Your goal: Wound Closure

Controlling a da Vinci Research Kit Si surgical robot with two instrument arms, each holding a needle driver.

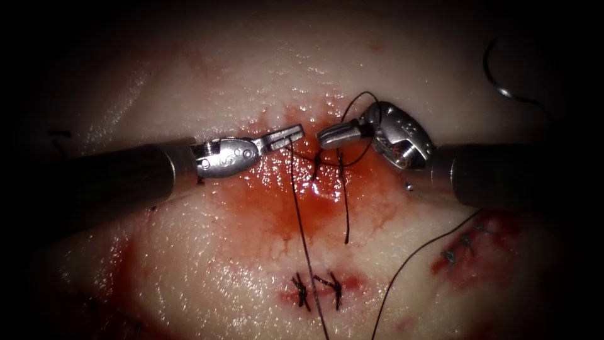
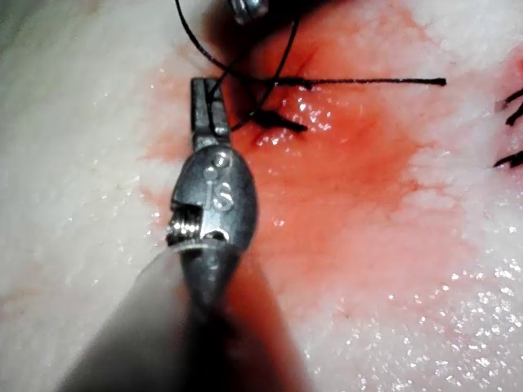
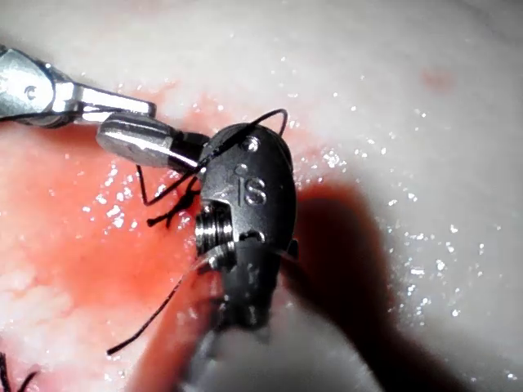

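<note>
Evidently only one tool holds thread (image 1: 301, 220) over the cut: left tool (image 1: 290, 133) clamps 1 strand, right tool (image 1: 332, 135) sits in the loop, needle (image 1: 497, 79) lying behind it.

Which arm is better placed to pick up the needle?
Right, probably: the needle lies on the tissue far right of the cut, nearer the thread-looped right tool; the left tool holds thread.

I count two tools, left tool (image 1: 294, 132) and right tool (image 1: 328, 136), one needle (image 1: 497, 79) upper right, and two finished stitches (image 1: 318, 288) at lower centre.
</note>
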